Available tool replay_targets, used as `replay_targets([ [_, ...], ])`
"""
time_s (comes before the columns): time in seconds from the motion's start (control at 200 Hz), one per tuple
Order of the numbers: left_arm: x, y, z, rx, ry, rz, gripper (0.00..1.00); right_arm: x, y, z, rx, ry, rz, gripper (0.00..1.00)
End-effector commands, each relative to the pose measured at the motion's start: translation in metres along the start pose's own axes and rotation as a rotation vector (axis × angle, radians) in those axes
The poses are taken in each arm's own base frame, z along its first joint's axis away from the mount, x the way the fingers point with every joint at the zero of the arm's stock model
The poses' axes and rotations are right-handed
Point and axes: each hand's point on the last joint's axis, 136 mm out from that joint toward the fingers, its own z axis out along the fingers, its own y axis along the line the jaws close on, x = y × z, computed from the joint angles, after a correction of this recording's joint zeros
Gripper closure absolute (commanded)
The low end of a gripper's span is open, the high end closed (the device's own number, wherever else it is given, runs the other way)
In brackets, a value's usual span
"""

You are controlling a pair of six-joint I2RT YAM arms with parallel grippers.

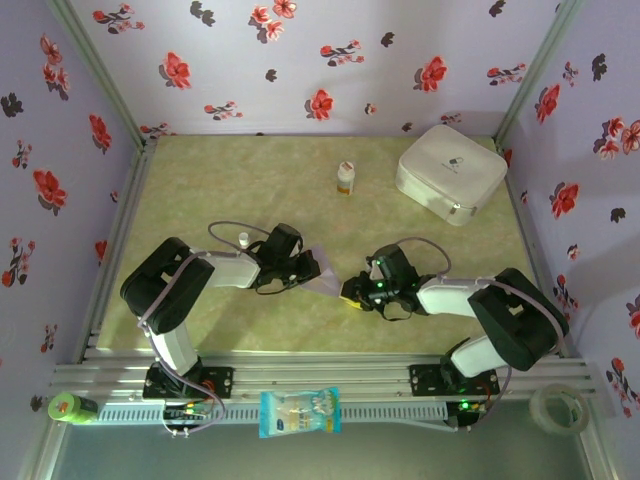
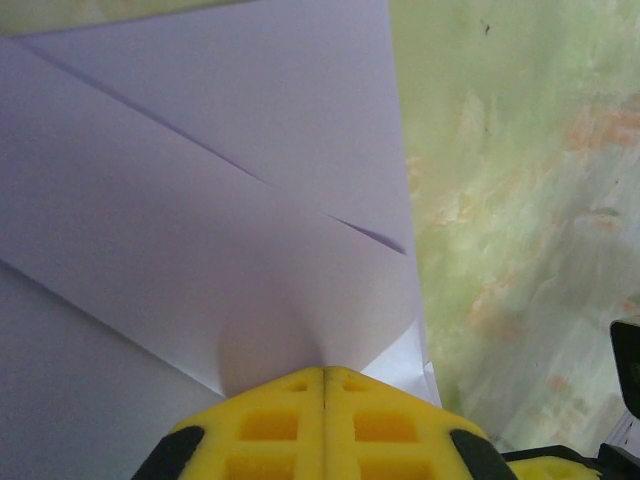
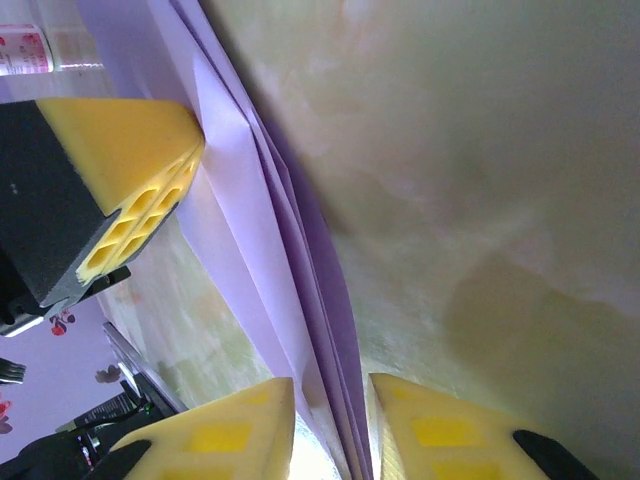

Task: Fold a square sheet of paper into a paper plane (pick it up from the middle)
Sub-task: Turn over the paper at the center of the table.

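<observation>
The lavender sheet of paper (image 1: 325,272) hangs between my two grippers at the table's middle, folded into a narrow, pointed, layered shape. My left gripper (image 1: 308,268) is shut on its wide end. In the left wrist view its yellow fingertips (image 2: 323,372) meet on the paper (image 2: 200,200), which shows diagonal creases. My right gripper (image 1: 352,290) is at the pointed end. In the right wrist view the stacked paper layers (image 3: 250,200) run edge-on between its jaws (image 3: 333,400), which stand slightly apart, with a gap beside the paper. The left gripper's yellow finger (image 3: 120,150) is at the upper left there.
A white rounded case (image 1: 450,172) sits at the back right and a small white bottle (image 1: 345,178) at the back middle. A tiny white cap (image 1: 243,239) lies near the left arm. On the front rail are a blue-white snack packet (image 1: 300,412), a green object (image 1: 70,407) and a tape roll (image 1: 558,408).
</observation>
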Motion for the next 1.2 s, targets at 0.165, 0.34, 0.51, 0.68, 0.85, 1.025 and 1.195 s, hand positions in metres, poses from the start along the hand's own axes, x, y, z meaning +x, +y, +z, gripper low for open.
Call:
replay_targets([
  [0.165, 0.001, 0.015, 0.003, -0.045, 0.011, -0.038, 1.00, -0.004, -0.008, -0.001, 0.002, -0.032, -0.003, 0.79],
  [0.34, 0.002, 0.016, 0.003, -0.045, 0.012, -0.039, 1.00, -0.006, -0.006, -0.002, -0.018, -0.042, -0.009, 0.83],
  [0.51, 0.000, 0.011, 0.001, -0.029, 0.003, -0.035, 0.97, -0.006, -0.004, -0.003, -0.029, -0.044, -0.016, 0.89],
  [0.68, -0.011, -0.014, -0.014, 0.034, -0.040, 0.006, 0.86, -0.006, 0.000, -0.009, -0.043, -0.058, -0.038, 0.91],
  [0.85, -0.027, -0.047, -0.047, 0.095, -0.128, 0.084, 0.73, -0.012, 0.012, -0.028, -0.027, -0.107, -0.118, 0.93],
  [1.025, -0.045, -0.062, -0.100, 0.063, -0.279, 0.165, 0.69, -0.025, 0.025, -0.072, 0.121, -0.230, -0.317, 0.94],
  [1.195, -0.059, -0.057, -0.151, -0.003, -0.440, 0.193, 0.65, -0.038, 0.044, -0.126, 0.269, -0.364, -0.547, 0.96],
])
